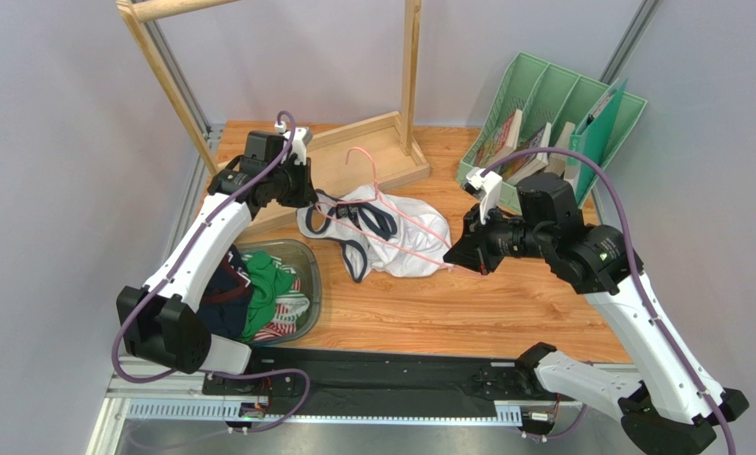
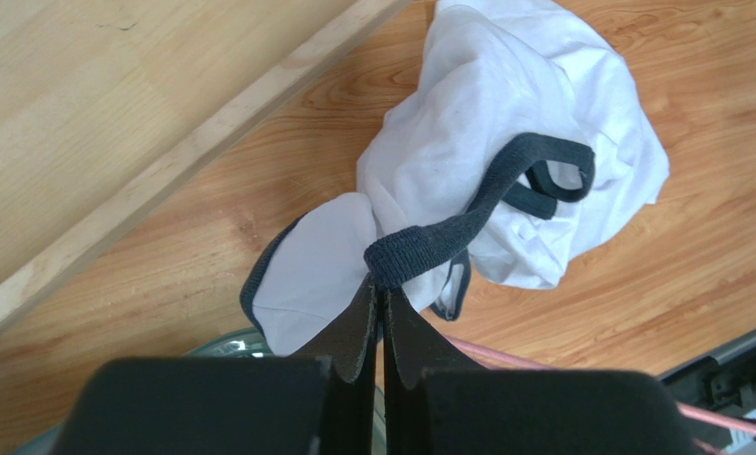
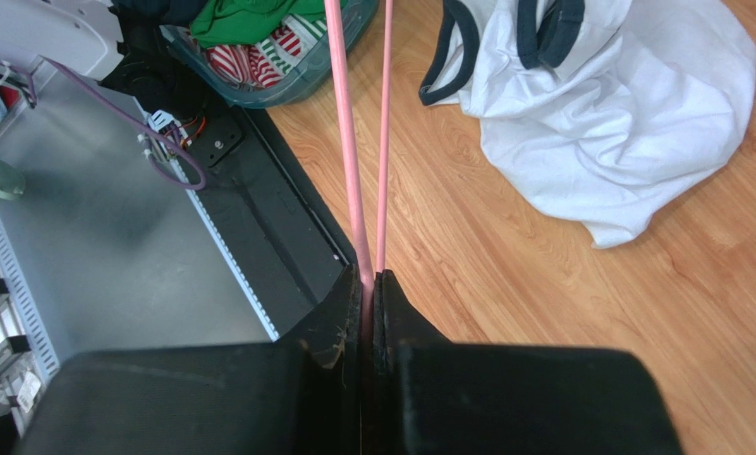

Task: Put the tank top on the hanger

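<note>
Two grippers engaged | left gripper (image 2: 379, 284) pinched together on the navy strap (image 2: 467, 213) of the tank top (image 1: 406, 242), which lies crumpled on the table (image 1: 505, 303) between the arms | right gripper (image 3: 370, 280) clamped on a hanger (image 3: 348, 142) corner | hanger's long axis runs from the right gripper over the shirt toward the held strap.

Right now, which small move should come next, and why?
Probably raise the left end effector slightly: it pinches the tank top's navy strap, and the right end effector grips the pink wire hanger lying across the crumpled top. Raising could open the strap loop for the hanger.
</note>
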Robot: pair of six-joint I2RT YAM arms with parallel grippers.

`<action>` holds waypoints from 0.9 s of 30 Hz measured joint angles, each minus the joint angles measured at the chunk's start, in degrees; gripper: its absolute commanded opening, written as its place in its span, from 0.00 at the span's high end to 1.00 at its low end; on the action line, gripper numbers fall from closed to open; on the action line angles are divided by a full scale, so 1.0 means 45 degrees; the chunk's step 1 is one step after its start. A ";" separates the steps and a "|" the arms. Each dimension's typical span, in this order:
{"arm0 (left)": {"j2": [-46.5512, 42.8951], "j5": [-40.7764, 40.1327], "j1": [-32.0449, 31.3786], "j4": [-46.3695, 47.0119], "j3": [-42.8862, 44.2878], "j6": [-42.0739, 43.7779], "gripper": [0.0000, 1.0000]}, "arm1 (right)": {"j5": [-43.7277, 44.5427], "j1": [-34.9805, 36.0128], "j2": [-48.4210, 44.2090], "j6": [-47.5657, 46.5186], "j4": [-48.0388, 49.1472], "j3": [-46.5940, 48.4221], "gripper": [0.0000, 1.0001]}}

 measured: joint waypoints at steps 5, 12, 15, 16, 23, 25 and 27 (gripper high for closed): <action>-0.0554 0.0602 0.0000 -0.0262 0.0010 0.0000 1.00 | 0.0136 0.0000 0.0500 -0.0442 0.0257 0.0005 1.00; -0.0952 0.0942 0.0000 -0.0777 0.0850 0.0087 1.00 | 0.0335 0.0000 0.1069 -0.0869 0.0534 -0.0005 1.00; -0.1103 0.1205 -0.0005 -0.0957 0.0908 0.0107 1.00 | 0.0384 0.0000 0.1044 -0.0913 0.0865 -0.0019 1.00; -0.1151 0.1282 0.0000 -0.1039 0.0908 0.0136 1.00 | 0.0379 0.0000 0.1044 -0.0908 0.1001 -0.0044 1.00; -0.1316 0.2259 -0.0005 -0.1059 0.1010 0.0180 1.00 | 0.0049 0.0000 0.0986 -0.0549 0.2341 -0.0860 1.00; -0.1297 0.2492 -0.0005 -0.1059 0.1200 0.0175 1.00 | 0.0024 0.0000 0.0967 -0.0389 0.2637 -0.1146 1.00; -0.1287 0.2696 0.0000 -0.1030 0.1404 0.0151 1.00 | 0.0034 0.0000 0.0908 -0.0248 0.2943 -0.1467 1.00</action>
